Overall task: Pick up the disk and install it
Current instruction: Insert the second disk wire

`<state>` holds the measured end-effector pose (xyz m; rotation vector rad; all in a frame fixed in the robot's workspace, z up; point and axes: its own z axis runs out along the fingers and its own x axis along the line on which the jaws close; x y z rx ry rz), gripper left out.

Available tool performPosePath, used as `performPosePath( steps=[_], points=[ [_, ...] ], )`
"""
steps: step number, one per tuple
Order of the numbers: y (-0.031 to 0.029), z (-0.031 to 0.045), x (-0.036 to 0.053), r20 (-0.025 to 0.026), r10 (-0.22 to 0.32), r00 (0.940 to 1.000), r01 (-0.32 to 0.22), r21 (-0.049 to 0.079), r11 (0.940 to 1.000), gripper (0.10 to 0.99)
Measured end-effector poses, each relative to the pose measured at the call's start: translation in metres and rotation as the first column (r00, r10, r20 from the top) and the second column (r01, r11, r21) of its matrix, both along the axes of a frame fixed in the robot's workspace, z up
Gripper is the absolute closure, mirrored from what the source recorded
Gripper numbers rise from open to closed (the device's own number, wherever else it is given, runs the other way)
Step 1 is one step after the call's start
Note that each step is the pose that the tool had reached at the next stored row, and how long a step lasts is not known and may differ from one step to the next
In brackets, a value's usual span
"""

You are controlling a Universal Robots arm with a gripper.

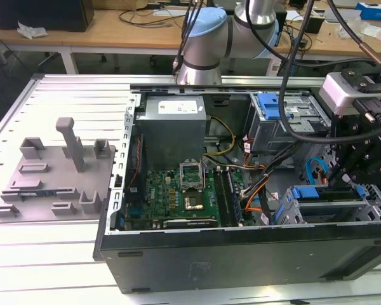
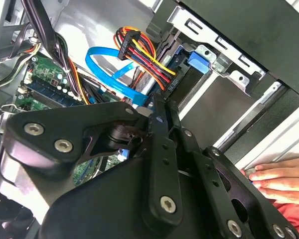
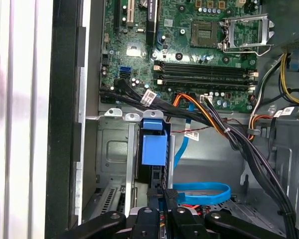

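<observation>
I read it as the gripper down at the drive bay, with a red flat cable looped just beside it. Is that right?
Not quite. The looped flat cable is blue, not red, as the first wrist view shows. The rest holds: the gripper is down at the drive bay, with that cable looped just beside it.

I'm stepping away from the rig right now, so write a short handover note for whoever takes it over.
Gripper: down inside the open black computer case, at the grey metal drive bay; its grip is unclear.
Disk: the flat silver hard drive with blue rails lies in that bay, at the exterior view's right.
Done: disk brought to the bay.
Left: confirm it is fully seated; that cannot be told.
Note: a person's hand rests at the case edge.
</observation>
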<state>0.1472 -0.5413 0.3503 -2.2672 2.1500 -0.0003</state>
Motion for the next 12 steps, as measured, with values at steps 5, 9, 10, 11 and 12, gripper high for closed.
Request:
performPosePath(
  steps=[5, 9, 10, 11, 12],
  points=[
    [0.0000, -0.0021, 0.0009, 0.0000, 0.000, 1.0000, 0.000, 0.000, 1.0000, 0.925],
    [0.0000, -0.0057, 0.0010, 0.0001, 0.000, 1.0000, 0.000, 0.000, 1.0000, 0.925],
    [0.0000, -0.0061, 0.0010, 0.0001, 0.000, 1.0000, 0.000, 0.000, 1.0000, 0.925],
    [0.0000, -0.0067, 0.0010, 0.0000, 0.000, 1.0000, 0.000, 0.000, 1.0000, 0.925],
    [0.0000, -0.0082, 0.0010, 0.0000, 0.001, 1.0000, -0.001, 0.000, 1.0000, 0.925]
  ],
)
